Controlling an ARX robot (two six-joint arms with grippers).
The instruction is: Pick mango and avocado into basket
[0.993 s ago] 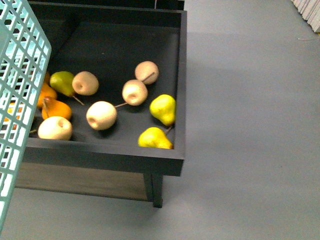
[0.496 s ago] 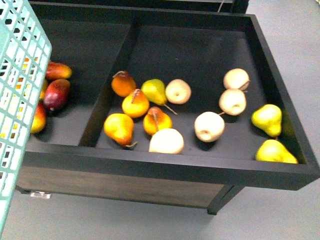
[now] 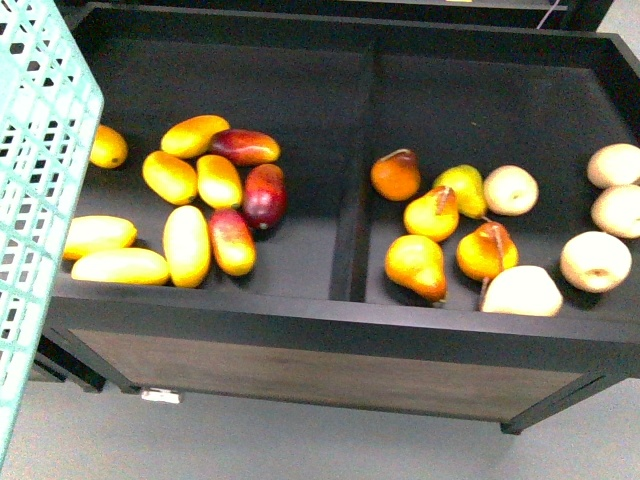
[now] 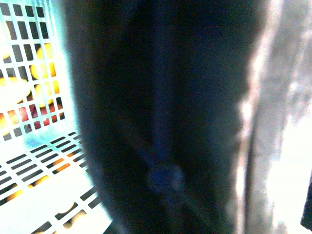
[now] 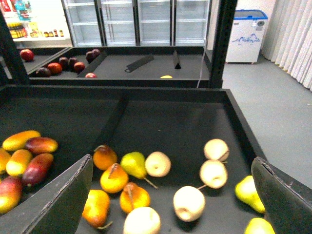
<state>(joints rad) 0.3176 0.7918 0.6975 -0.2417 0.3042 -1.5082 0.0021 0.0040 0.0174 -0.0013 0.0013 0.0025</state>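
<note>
The teal basket (image 3: 40, 200) hangs tilted at the left edge of the front view, and its slotted wall shows at the left of the left wrist view (image 4: 34, 73). My left gripper is shut on the basket; its fingers are lost in a dark blur. Several yellow mangoes lie in the crate's left compartment, one near the middle (image 3: 186, 245), beside red-blushed ones (image 3: 264, 194). A yellow mango also shows in the right wrist view (image 5: 19, 140). My right gripper (image 5: 173, 204) is open and empty above the pear compartment. No avocado is in view.
The black wooden crate (image 3: 340, 320) has a divider (image 3: 352, 220). The right compartment holds orange-yellow pears (image 3: 415, 265), a green pear (image 3: 465, 185) and pale apples (image 3: 595, 260). Another shelf with red fruit (image 5: 53, 68) and fridges stand behind. Grey floor lies to the right.
The front view has swept left along the crate: the pears and apples slid right and the mango compartment came into view. The basket stays at the left edge.
</note>
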